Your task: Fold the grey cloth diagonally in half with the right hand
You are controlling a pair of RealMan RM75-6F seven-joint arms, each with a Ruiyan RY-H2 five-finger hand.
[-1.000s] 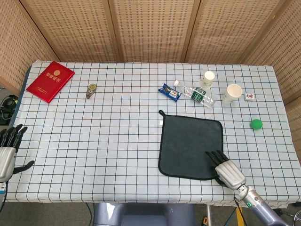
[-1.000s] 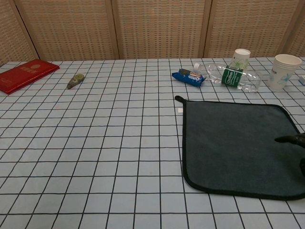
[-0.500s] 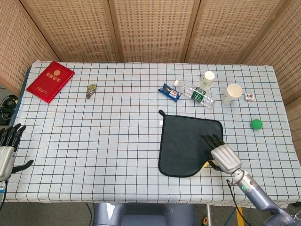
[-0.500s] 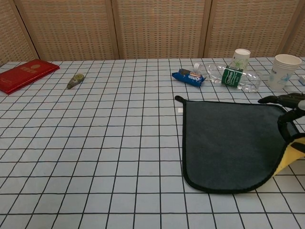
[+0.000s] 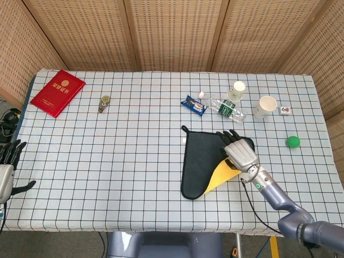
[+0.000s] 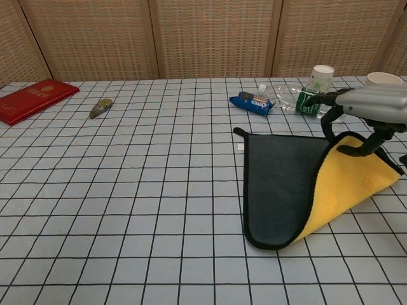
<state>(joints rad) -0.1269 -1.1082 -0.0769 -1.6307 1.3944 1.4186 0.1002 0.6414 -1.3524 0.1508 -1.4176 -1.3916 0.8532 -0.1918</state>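
The grey cloth (image 5: 200, 161) (image 6: 280, 181) lies on the checked table right of centre, with a black edge and a small loop at its far left corner. Its near right corner is lifted and turned over, showing the yellow underside (image 5: 219, 176) (image 6: 346, 187). My right hand (image 5: 238, 152) (image 6: 365, 111) grips that lifted corner above the cloth's right half, fingers pointing away from me. My left hand (image 5: 6, 167) hangs open off the table's left edge, holding nothing; the chest view does not show it.
Beyond the cloth lie a blue snack packet (image 5: 194, 105), a crushed plastic bottle (image 5: 226, 108) and two paper cups (image 5: 238, 90) (image 5: 265, 106). A green ball (image 5: 292, 142) and a small tile (image 5: 286, 110) sit at the right. A red booklet (image 5: 57, 92) and a small grey-green object (image 5: 105, 102) lie far left.
My right hand has lifted the cloth's near right corner and carried it up and toward the far left. The yellow underside now shows as a large triangle. The left hand barely moved.
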